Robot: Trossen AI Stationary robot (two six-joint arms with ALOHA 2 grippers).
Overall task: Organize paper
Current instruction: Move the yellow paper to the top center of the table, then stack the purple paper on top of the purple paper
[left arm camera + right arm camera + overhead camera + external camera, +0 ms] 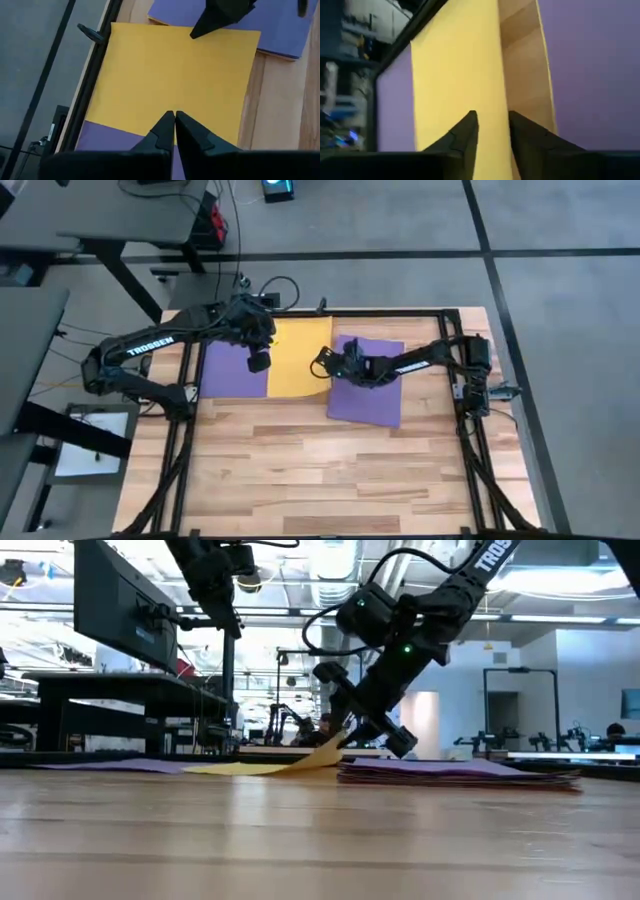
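Your right gripper [322,364] sits low at the near edge of the yellow sheet [297,356], its fingers [465,137] parted at that edge with the paper running between them; the low view shows why, since the edge curls up off the wooden table [300,470] toward the purple stack [368,388], lifted so it can clear the stack's side rather than butt against it. That stack lies just beside the yellow sheet on the right arm's side, several sheets deep with a warmer-coloured one peeking from underneath; it looks like the collecting pile, so you will likely drag the yellow sheet onto it.

Your left gripper [258,362] hangs above the seam where the yellow sheet meets the other purple sheet [232,368], which lies flat on the left arm's side; its fingers [165,131] are pressed together and hold nothing, and in the low view it is well clear of the table; I judge it is waiting out of the way.

Watch the pinch; a thin sheet held by one edge can slip or crease as it is pulled, and the single purple sheet remains unsorted.
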